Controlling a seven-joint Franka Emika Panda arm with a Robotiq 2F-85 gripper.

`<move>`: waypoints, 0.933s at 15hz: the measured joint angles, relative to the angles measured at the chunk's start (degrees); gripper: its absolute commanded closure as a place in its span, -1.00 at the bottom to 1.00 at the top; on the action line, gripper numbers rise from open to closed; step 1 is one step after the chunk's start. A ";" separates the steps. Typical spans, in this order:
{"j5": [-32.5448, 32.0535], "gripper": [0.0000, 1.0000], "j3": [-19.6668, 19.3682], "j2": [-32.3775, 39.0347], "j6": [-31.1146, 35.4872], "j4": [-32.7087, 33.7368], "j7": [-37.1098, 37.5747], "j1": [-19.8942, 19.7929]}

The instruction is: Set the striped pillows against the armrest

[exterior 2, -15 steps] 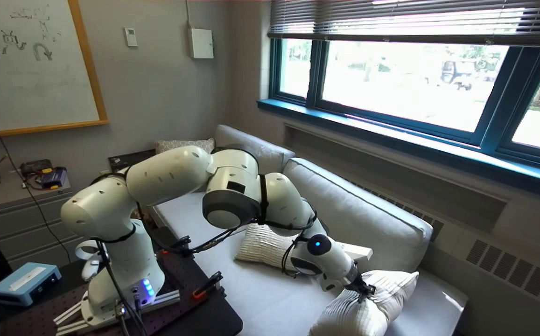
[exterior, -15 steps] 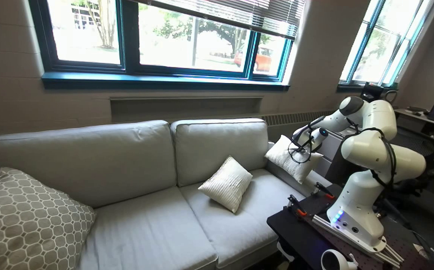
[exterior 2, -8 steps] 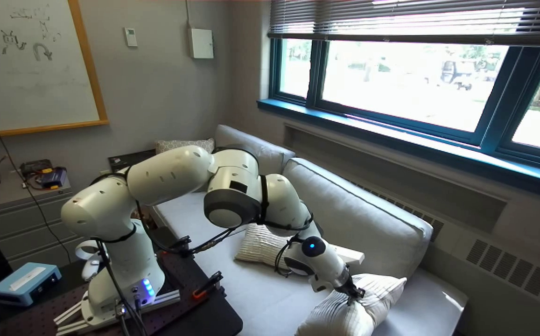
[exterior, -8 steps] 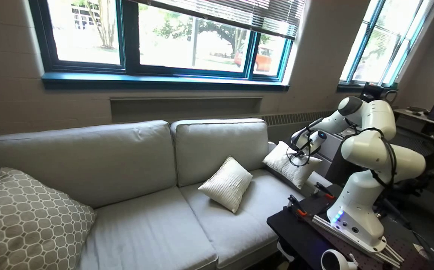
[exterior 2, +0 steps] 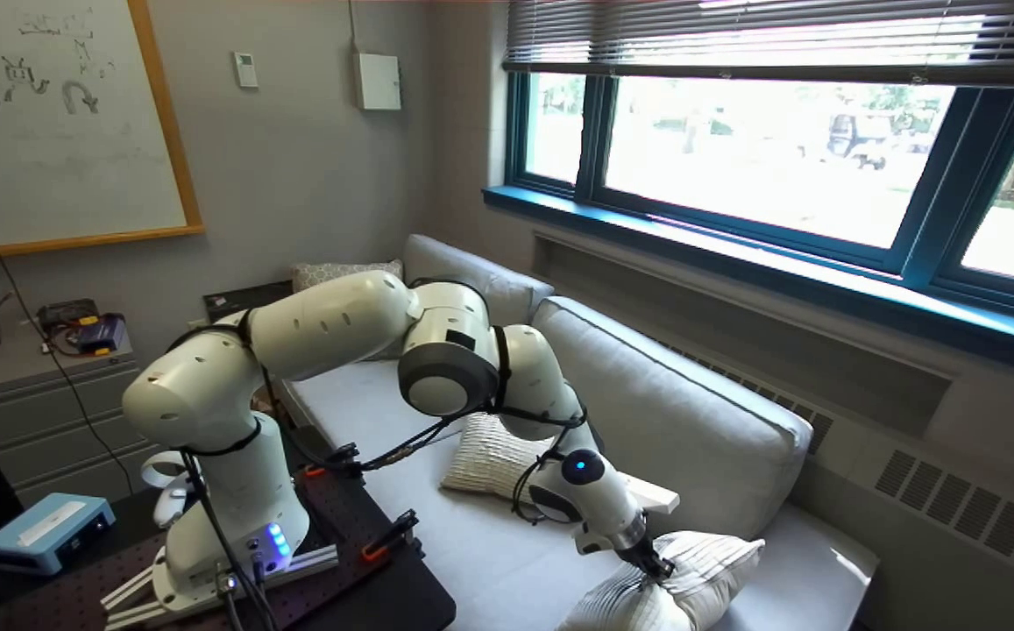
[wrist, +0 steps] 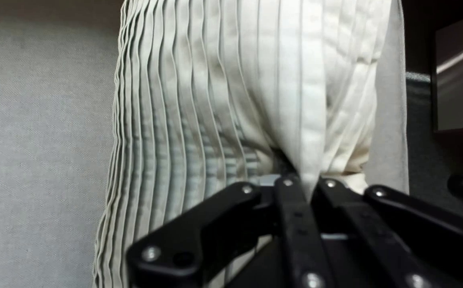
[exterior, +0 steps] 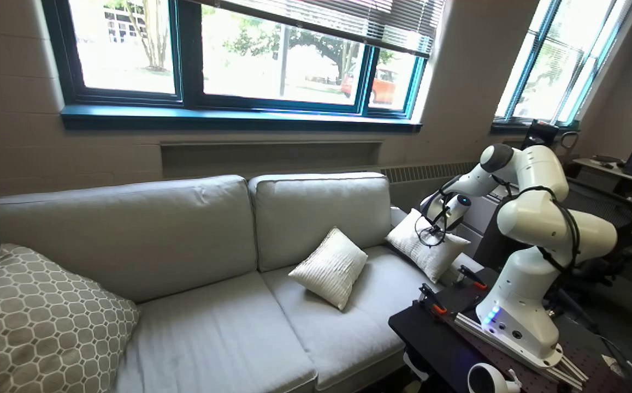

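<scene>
My gripper [wrist: 305, 185] is shut on a pinched fold of a cream striped pillow [wrist: 167, 100], whose bulk spreads to both sides of the fingers. In both exterior views this pillow [exterior: 422, 252] [exterior 2: 717, 565] stands tilted at the sofa's end, beside the armrest [exterior: 466, 264] [exterior 2: 826, 556]; whether it rests on the seat is hard to tell. A strip of pale fabric, apparently the armrest [wrist: 389, 120], shows past the pillow's right edge in the wrist view. The other striped pillow [exterior: 330, 268] [exterior 2: 491, 456] leans on the seat near the back cushion, partly behind my arm in an exterior view.
A large lattice-patterned pillow [exterior: 48, 322] sits at the sofa's far end. Tall back cushions [exterior: 321, 213] run along the wall side. My base stands on a black table [exterior: 422, 333] with clamps [exterior: 433, 299] at its edge, close to the sofa seat [exterior: 212, 333].
My gripper has come down a little with the pillow in its grip, and the pillow sits lower beside the armrest. The arm's upper links have shifted slightly. The other striped pillow has stayed put.
</scene>
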 measured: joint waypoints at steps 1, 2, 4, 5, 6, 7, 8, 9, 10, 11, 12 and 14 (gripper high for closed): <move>0.74 0.97 -0.55 0.73 0.00 0.48 0.67 0.88; 1.30 0.97 -1.05 1.51 0.01 1.01 1.44 1.76; 2.30 0.97 -1.95 3.06 0.02 2.13 2.75 3.52; 2.77 0.97 -2.40 3.76 0.03 2.69 3.27 4.43; 3.21 0.97 -2.93 4.39 0.03 3.29 3.77 5.41; 3.67 0.97 -3.43 4.91 0.03 3.87 4.22 6.36; 4.13 0.97 -3.90 5.33 0.04 4.45 4.59 7.24; 4.51 0.97 -4.30 5.64 0.04 4.92 4.86 8.00; 4.84 0.97 -4.58 5.87 0.03 5.31 5.01 8.59; 5.02 0.97 -4.65 6.04 0.03 5.63 5.09 8.94; 5.02 0.97 -4.58 6.13 0.03 5.80 5.23 9.09; 4.91 0.97 -3.78 6.14 0.03 6.06 5.28 8.86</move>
